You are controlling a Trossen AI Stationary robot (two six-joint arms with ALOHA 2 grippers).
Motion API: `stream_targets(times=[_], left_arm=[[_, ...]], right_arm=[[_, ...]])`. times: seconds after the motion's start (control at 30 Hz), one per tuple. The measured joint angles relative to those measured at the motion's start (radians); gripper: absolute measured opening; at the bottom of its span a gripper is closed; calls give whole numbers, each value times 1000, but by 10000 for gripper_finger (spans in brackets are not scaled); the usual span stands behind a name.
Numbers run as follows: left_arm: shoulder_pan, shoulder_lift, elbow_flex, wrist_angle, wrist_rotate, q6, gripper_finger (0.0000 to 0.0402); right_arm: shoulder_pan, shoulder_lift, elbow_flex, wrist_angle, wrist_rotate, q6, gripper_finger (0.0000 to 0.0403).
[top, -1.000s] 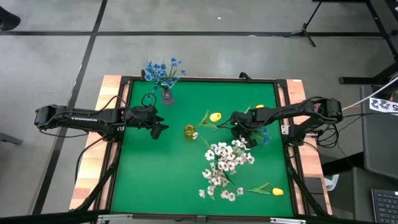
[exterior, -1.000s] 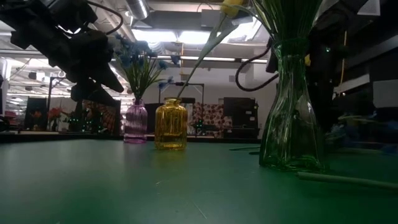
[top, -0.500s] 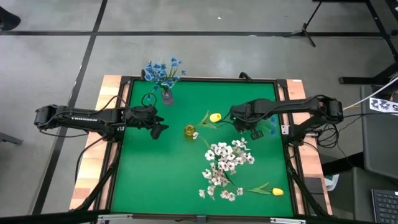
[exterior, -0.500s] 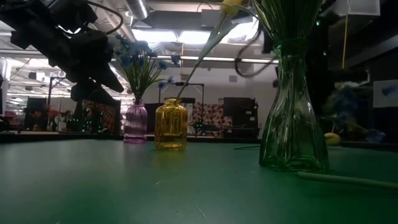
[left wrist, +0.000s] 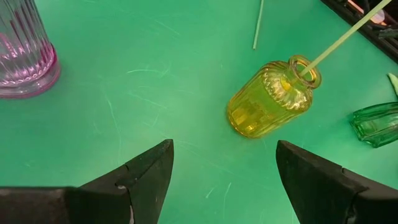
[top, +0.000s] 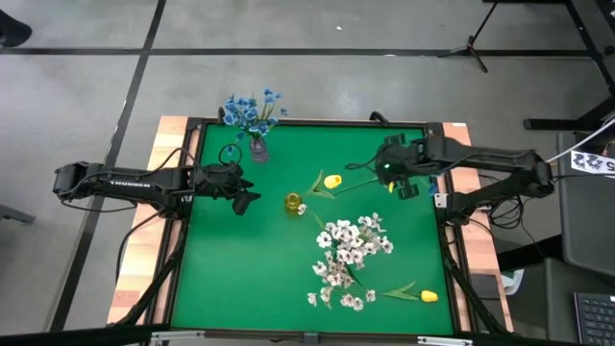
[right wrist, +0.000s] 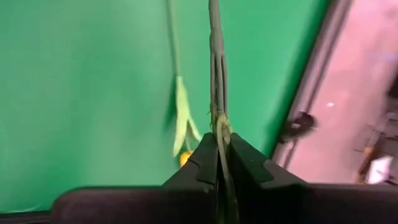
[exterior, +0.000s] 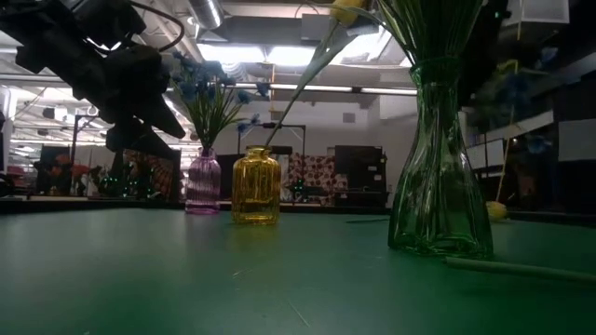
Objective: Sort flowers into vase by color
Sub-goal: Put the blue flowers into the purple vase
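Observation:
My right gripper (top: 389, 173) hovers over the table's far right part, shut on a blue-blossom sprig (top: 407, 189); the sprig shows as blue blobs (exterior: 515, 93) high up in the low view. A yellow bud (right wrist: 185, 158) on its stem lies on the table below it. My left gripper (top: 248, 199) is open above the table, left of the yellow vase (left wrist: 270, 99), which holds a yellow tulip (top: 332, 181). The purple vase (top: 258, 147) holds blue flowers (top: 250, 108). White blossoms (top: 351, 245) fill the green glass vase (exterior: 438, 177). Another yellow tulip (top: 424, 296) lies near the right front corner. My right gripper pinches the blue sprig's thin green stems (right wrist: 217, 118) between its two shut fingers (right wrist: 239, 158). The stems run on straight past the fingertips. The sprig is lifted clear of the table. Its blossoms show beside the gripper in the high view.
The table's raised dark frame (top: 434, 163) runs close behind and right of my right gripper. Bare green mat (top: 240, 269) lies at the left and front. The three vases stand in the table's middle and far left.
My right gripper has moved from beside the white blossoms toward the table's far edge and upward, staying shut. It has carried the blue sprig, which has risen well above table height. The left arm has kept still.

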Motion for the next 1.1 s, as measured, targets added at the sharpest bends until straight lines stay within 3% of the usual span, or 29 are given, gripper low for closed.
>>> stream_targets(times=[0.33,0.57,0.83,1.1], left_arm=[[0,0,0,7,0,-5,276],[0,0,0,70,16,-25,276],[0,0,0,185,79,-38,276],[0,0,0,232,98,-164,276]], right_arm=[[1,-42,241,-28,195,-46,15],[1,-34,394,73,253,-149,12],[2,29,446,285,245,-357,17],[65,146,446,417,286,-630,16]])
